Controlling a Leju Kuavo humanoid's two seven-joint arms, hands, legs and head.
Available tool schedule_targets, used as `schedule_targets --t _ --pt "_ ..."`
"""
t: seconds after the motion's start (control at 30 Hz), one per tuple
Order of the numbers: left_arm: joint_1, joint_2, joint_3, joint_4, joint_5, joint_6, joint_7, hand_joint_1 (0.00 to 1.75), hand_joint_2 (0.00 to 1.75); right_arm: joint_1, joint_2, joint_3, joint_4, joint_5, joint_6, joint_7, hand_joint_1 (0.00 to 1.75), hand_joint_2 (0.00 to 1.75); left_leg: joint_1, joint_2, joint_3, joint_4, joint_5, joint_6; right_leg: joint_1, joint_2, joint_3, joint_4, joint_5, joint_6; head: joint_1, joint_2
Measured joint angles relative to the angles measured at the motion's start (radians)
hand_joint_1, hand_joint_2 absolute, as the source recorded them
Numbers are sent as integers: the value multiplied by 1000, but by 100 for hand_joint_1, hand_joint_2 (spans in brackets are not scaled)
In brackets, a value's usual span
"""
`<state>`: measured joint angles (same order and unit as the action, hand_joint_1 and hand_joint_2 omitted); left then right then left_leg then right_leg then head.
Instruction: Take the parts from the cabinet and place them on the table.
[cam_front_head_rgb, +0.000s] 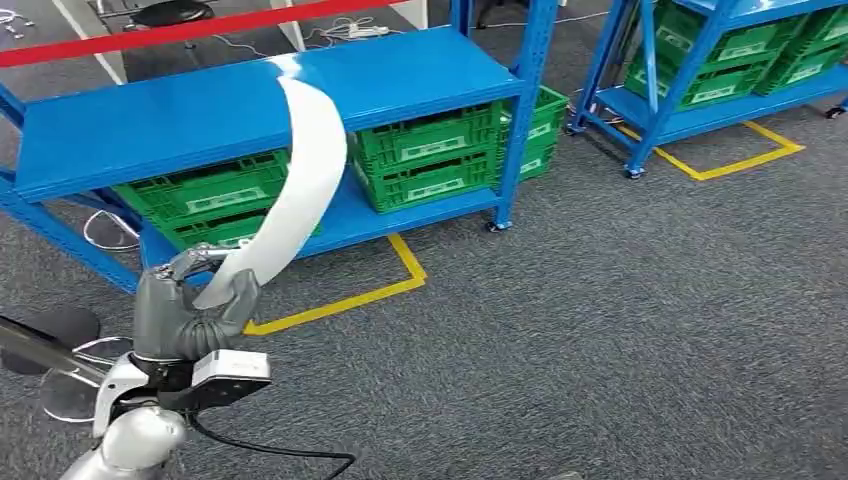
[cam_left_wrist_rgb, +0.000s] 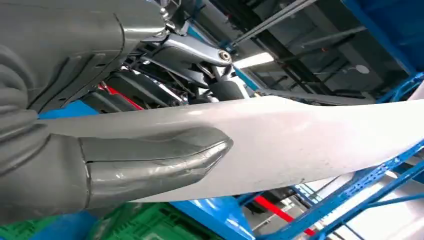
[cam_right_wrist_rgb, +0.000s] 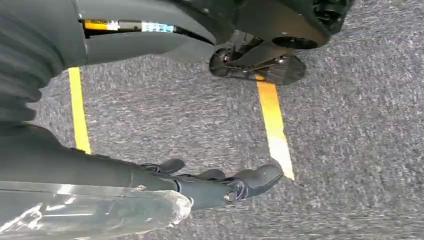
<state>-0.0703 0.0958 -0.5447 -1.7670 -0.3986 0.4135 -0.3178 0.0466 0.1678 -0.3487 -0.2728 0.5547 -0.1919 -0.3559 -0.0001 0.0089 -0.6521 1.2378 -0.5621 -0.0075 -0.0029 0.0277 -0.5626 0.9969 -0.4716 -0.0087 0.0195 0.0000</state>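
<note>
A long, curved white part (cam_front_head_rgb: 300, 180) rises from the left hand (cam_front_head_rgb: 190, 300), which grips its lower end low in the head view; the strip arcs up in front of the blue cabinet (cam_front_head_rgb: 250, 110), its tip level with the top shelf. In the left wrist view the thick grey thumb (cam_left_wrist_rgb: 155, 162) presses flat against the white surface (cam_left_wrist_rgb: 300, 140), while the darker fingers behind the part show above its upper edge. The part's far end is cut off at that picture's edge.

The right hand (cam_right_wrist_rgb: 215, 182) hangs over grey carpet (cam_right_wrist_rgb: 350, 150), fingers extended and slightly apart, holding nothing. A clear plastic-like cover (cam_right_wrist_rgb: 90, 212) lies along its near side; what it is cannot be made out.

Green crates (cam_front_head_rgb: 430, 150) fill the cabinet's lower shelves. Their white labels are too small to read. Yellow floor tape (cam_front_head_rgb: 350, 295) marks the cabinet's corner, and a red bar (cam_front_head_rgb: 150, 35) crosses behind. A second blue rack (cam_front_head_rgb: 720, 70) with more crates stands to the right, cut off by the frame.
</note>
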Motion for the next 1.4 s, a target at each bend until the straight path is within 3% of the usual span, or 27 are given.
schedule_targets --t 0.07,0.1,0.2,0.27,0.3,0.33,0.4,0.43,0.47,0.5,0.57,0.6,0.63,0.73,0.77,0.8,0.9,0.93,0.97,1.03,1.07,1.1,1.13,1.23,1.27,1.33,1.4 --pt "0 0 0 0 0 0 0 175 175 -1 0 0 0 0 0 0 0 175 1 -23 86 -173 89 8 0 14 3 1 1 2 -1 0" --pt "-1 0 0 0 0 0 0 175 175 -2 0 0 0 0 0 0 0 175 1 -54 108 -215 85 13 3 20 0 3 2 6 1 0" --pt "-1 0 0 0 0 0 0 175 175 -1 0 -1 0 0 0 0 0 175 -3 -44 103 -234 80 19 -2 32 -20 4 13 25 0 0" --pt "-2 -3 0 0 0 0 0 175 175 4 0 -1 0 0 0 0 0 175 6 -27 109 -254 94 34 -3 32 -31 11 5 34 0 0" --pt "-3 -3 0 0 0 0 1 175 175 4 0 -1 0 0 0 -1 0 175 4 -22 109 -257 95 38 1 9 -45 42 -23 37 4 0" --pt "-3 -4 0 0 0 0 1 175 175 2 0 -1 0 0 0 -1 0 175 4 -17 107 -256 96 40 0 -5 -77 114 -64 41 11 0" --pt "-1 -3 0 0 0 0 1 175 175 1 0 -1 0 0 0 -1 0 175 0 0 103 -256 97 43 -2 -17 -150 278 -135 47 10 0" --pt "0 -4 0 0 0 0 1 175 175 2 0 -1 0 0 0 -1 0 175 -1 7 102 -255 97 43 -2 -18 -169 322 -145 50 11 0" --pt "0 -4 0 0 0 0 1 175 175 4 0 -1 0 0 0 -1 0 175 -2 13 102 -255 97 43 -2 -18 -162 314 -129 51 10 0" --pt "0 -4 0 0 0 0 1 175 175 5 0 -1 0 0 0 -1 0 175 -2 19 103 -254 97 43 -2 -20 -131 259 -94 50 10 0" --pt "0 -4 0 0 0 0 1 175 175 5 0 -1 0 0 0 -1 0 175 -2 28 106 -253 95 40 -1 -41 -28 74 -14 46 11 0" --pt "0 -4 0 0 0 0 1 175 175 3 0 -2 0 0 0 -1 0 175 -7 32 106 -251 93 37 1 -78 1 14 -16 43 11 0" --pt "0 -4 0 0 1 0 1 175 175 -1 0 -2 0 0 1 -1 0 175 -14 34 101 -242 90 31 7 -81 14 -5 -18 35 12 0" --pt "1 -5 0 0 11 -2 1 175 175 2 0 -4 -1 0 5 0 0 175 -15 57 100 -243 93 23 7 -58 4 2 -12 20 7 0" --pt "1 -5 0 0 18 -5 1 175 175 6 1 -5 -2 0 5 1 0 175 -11 48 98 -238 83 12 0 -51 7 -3 -6 11 8 0" --pt "1 -5 1 0 27 -9 1 175 175 7 1 -5 -4 0 6 1 0 175 -9 22 92 -217 62 6 -1 -44 6 -3 -4 6 3 0" --pt "3 -5 1 0 50 -20 -5 175 175 6 1 -5 -10 2 11 3 0 175 -3 2 -6 5 -53 -2 1 -19 2 -3 -1 -2 2 0" --pt "4 -5 2 0 56 -22 -6 175 175 8 1 -6 -11 2 12 4 0 175 -2 2 -35 65 -68 -3 1 -10 1 -3 0 -3 2 0" --pt "5 -5 2 0 60 -23 -8 175 175 10 1 -6 -11 2 13 6 0 175 -2 2 -38 70 -56 -2 1 -1 1 -3 0 -3 2 0" --pt "5 -5 3 0 66 -24 -12 175 175 11 1 -6 -13 3 14 7 0 175 -1 -2 8 -29 22 3 1 20 2 0 1 -2 2 0" --pt "5 -5 4 0 67 -24 -15 175 175 11 2 -6 -14 3 14 7 0 175 1 -19 57 -125 73 7 1 31 5 0 1 -1 2 0" --pt "5 -5 4 0 68 -25 -16 175 175 11 2 -6 -16 3 14 7 0 175 4 -63 92 -201 99 10 -1 39 4 0 2 1 2 0" --pt "5 -5 5 0 70 -25 -17 175 175 8 2 -6 -16 3 14 7 0 175 8 -83 102 -225 91 11 5 49 -4 7 3 6 3 0" --pt "5 -6 5 0 72 -25 -18 175 175 13 2 -6 -18 3 15 8 0 175 1 -65 96 -231 86 15 -5 69 -20 1 14 27 2 0" --pt "3 -6 5 -1 72 -26 -18 175 175 15 2 -6 -18 3 15 8 0 175 6 -53 99 -244 93 25 -2 75 -29 3 13 33 4 0" --pt "2 -8 5 -2 72 -26 -19 175 175 15 2 -6 -18 3 15 8 0 175 7 -31 99 -249 98 35 0 8 -65 76 -41 36 12 0" --pt "4 -8 6 -2 72 -27 -19 175 175 10 2 -6 -19 3 15 9 0 175 3 -7 98 -249 97 38 -1 -15 -136 233 -116 43 11 0"
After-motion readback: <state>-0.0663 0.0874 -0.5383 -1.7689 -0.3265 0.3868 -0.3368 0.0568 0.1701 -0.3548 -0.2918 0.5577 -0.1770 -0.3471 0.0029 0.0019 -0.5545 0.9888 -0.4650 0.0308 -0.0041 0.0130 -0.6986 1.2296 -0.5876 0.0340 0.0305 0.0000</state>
